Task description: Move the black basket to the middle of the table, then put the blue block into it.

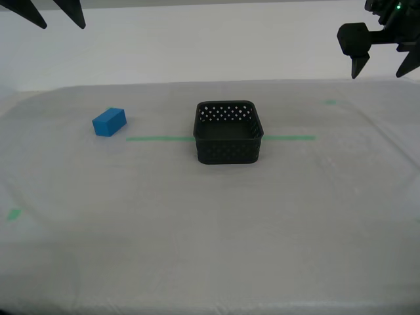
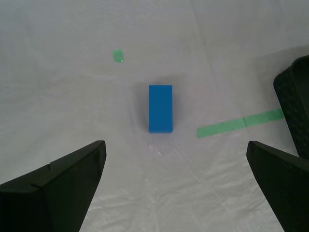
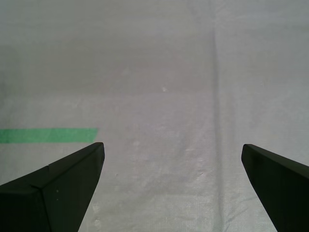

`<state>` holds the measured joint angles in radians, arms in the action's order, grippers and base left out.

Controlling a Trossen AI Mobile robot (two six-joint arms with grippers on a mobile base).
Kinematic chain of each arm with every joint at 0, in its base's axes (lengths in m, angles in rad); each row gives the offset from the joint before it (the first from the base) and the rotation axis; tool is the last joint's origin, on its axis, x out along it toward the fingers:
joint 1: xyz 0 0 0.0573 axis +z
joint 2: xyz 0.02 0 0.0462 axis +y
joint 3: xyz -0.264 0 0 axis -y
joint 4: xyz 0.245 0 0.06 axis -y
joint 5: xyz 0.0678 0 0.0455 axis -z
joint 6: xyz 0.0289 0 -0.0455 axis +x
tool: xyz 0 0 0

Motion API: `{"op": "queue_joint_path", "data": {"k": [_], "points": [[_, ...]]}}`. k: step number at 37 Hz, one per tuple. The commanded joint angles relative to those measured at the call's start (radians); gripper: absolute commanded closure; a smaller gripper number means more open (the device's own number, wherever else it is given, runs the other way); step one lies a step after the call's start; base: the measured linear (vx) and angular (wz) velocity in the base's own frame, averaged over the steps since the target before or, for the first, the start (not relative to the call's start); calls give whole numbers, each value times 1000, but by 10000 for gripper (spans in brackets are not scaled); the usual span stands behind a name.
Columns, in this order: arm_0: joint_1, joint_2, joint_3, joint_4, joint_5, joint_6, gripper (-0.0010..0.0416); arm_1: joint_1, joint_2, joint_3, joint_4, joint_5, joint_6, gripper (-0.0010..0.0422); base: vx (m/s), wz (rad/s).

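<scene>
Second gripper (image 2: 174,186) hovered spread wide and empty, blue block (image 2: 160,108) dead ahead.
Lay lengthwise between jaws; black basket (image 1: 228,132) off beside.

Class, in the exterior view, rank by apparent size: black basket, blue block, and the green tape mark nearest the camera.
1. black basket
2. blue block
3. green tape mark, smallest despite sitting nearest the camera

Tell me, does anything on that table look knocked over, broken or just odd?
Nothing stands out. The black basket sits upright and empty on the green tape line, and the blue block lies flat on the table, apart from it. Both look undamaged.
</scene>
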<state>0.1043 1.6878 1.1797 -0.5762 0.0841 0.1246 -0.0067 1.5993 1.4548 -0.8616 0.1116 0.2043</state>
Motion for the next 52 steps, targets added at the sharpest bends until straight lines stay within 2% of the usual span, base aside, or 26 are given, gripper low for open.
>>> {"op": "queue_joint_path", "data": {"k": [1,14,19,33,44,52], "points": [[0,0,0,1,3,-1,7,-1,0,1,1,6,1,13,0,0],[0,0,0,1,3,-1,7,-1,0,1,3,-1,-5,11,0,0],[0,0,0,1,3,-1,7,-1,28,4,6,-45,-9,11,0,0],[0,0,0,2,3,-1,7,-2,173,4,22,-21,58,11,0,0],[0,0,0,8,3,-1,7,-2,287,42,42,-19,82,11,0,0],[0,0,0,9,3,-1,7,-2,385,101,41,4,85,11,0,0]]}}
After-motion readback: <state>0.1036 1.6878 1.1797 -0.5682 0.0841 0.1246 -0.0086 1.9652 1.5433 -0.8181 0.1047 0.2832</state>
